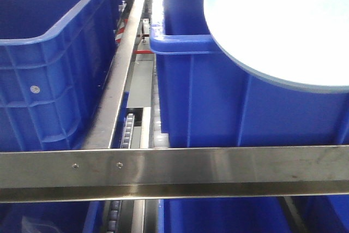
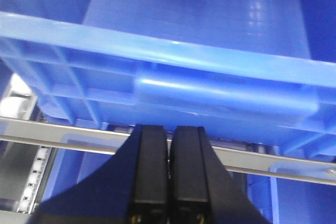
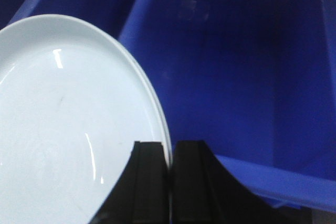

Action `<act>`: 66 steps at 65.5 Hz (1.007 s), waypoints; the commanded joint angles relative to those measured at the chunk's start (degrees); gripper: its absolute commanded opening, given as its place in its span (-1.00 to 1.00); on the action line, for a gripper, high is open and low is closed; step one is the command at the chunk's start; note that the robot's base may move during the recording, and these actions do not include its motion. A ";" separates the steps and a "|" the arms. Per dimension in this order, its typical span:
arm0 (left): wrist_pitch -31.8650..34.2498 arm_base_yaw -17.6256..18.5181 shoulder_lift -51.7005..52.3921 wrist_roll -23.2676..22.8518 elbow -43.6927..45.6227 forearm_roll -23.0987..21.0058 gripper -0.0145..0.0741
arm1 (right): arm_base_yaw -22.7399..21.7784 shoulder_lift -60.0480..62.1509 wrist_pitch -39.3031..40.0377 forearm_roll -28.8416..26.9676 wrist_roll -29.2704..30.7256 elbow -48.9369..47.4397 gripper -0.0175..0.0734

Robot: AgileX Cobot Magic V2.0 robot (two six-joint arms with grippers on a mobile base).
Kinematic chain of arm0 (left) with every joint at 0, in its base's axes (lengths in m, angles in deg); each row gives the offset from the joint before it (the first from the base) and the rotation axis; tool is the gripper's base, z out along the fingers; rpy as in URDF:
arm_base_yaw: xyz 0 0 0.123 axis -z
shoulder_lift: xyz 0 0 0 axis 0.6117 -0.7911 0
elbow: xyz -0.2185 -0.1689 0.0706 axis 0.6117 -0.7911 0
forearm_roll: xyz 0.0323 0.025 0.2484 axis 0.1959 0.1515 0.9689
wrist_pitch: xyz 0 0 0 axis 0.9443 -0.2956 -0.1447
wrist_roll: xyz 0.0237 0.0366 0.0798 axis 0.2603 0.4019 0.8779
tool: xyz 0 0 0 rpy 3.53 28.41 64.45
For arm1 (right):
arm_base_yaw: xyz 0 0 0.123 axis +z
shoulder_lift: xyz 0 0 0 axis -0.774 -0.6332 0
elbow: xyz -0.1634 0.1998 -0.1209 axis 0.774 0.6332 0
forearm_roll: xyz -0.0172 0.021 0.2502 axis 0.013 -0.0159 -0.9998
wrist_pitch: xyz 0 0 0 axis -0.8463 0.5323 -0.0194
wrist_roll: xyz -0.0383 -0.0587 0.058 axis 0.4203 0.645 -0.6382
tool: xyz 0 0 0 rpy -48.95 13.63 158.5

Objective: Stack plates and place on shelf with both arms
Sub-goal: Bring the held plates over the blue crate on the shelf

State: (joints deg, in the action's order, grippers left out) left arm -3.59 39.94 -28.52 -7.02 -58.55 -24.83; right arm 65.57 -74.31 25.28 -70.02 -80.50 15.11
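A large pale-blue plate (image 1: 283, 25) hangs tilted over the right blue bin (image 1: 218, 102) at the upper right of the front view. In the right wrist view my right gripper (image 3: 169, 153) is shut on the rim of this plate (image 3: 68, 119), one finger on its face and the other behind. I cannot tell whether a second plate lies under it. My left gripper (image 2: 169, 135) is shut with nothing between its fingers, close below the rim of a blue bin (image 2: 173, 72). Neither arm shows in the front view.
A steel shelf rail (image 1: 174, 170) crosses the front view low down, with another rail (image 1: 122, 58) running back between a left blue bin (image 1: 49, 69) and the right one. Roller tracks (image 1: 128, 129) lie below. The right bin's interior (image 3: 236, 77) lies beyond the plate.
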 commanded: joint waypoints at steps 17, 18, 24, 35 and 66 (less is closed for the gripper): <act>4.41 0.09 -0.17 -0.43 1.58 -0.13 -0.48 | -0.28 0.36 5.23 0.20 0.19 -1.82 -0.56; 4.41 0.09 -0.17 -0.43 1.58 -0.13 -0.48 | -0.28 0.36 5.23 0.20 0.19 -1.82 -0.56; 4.41 0.09 -0.17 -0.43 1.58 -0.13 -0.48 | -0.28 0.36 5.23 0.20 0.19 -1.82 -0.56; 4.41 0.09 -0.17 -0.43 1.58 -0.13 -0.48 | -0.28 0.36 5.23 0.20 0.19 -1.82 -0.56; 4.41 0.09 -0.17 -0.43 1.58 -0.13 -0.48 | -0.28 0.36 5.23 0.20 0.19 -1.82 -0.56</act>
State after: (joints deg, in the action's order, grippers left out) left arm -3.59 39.94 -28.52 -7.02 -58.55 -24.83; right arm 65.57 -74.31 25.28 -70.02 -80.50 15.11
